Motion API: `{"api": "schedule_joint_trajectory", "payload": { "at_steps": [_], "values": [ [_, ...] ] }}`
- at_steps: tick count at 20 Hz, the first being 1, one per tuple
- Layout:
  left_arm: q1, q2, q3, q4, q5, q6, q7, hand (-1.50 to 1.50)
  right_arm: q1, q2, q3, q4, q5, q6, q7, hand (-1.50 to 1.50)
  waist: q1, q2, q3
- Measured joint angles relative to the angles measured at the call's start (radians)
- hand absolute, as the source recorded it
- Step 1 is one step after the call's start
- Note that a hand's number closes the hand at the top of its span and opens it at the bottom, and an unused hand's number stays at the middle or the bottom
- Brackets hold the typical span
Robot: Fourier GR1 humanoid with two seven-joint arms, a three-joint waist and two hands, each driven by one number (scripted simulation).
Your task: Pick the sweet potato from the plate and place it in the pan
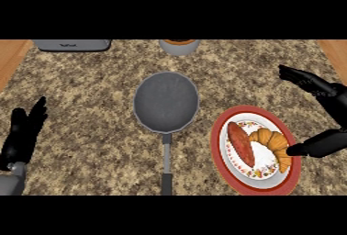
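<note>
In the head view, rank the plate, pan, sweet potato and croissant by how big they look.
1. Plate: the plate's disc looks clearly larger, but the pan's handle makes it longer.
2. Pan.
3. Sweet potato.
4. Croissant, nearly the same.

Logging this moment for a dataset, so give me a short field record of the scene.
surface: granite counter
pan: middle, empty, handle toward the robot
plate: right of the pan, red rim
sweet potato: on the plate, left side
croissant: on the plate, right side
right hand: open, spread over the plate's right edge
left hand: open, resting at left edge
</note>
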Motion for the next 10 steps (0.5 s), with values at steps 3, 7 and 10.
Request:
{"api": "schedule_joint_trajectory", "payload": {
  "at_steps": [3,7,10],
  "values": [
    [0.002,-0.005,-0.002,0.010,-0.004,-0.006,-0.009,0.00,-0.059,-0.079,0.047,-0.042,0.088,0.032,0.086,-1.50,0.006,0.001,-0.001],
    [-0.018,-0.011,-0.002,0.016,-0.012,-0.002,0.007,0.00,-0.139,-0.137,0.129,-0.113,0.171,0.090,0.239,-1.50,0.007,0.001,-0.001],
    [-0.033,-0.023,-0.005,0.024,-0.021,0.001,0.007,0.00,-0.184,-0.141,0.204,-0.159,0.245,0.122,0.337,-1.50,0.008,0.001,-0.001]
  ]
}}
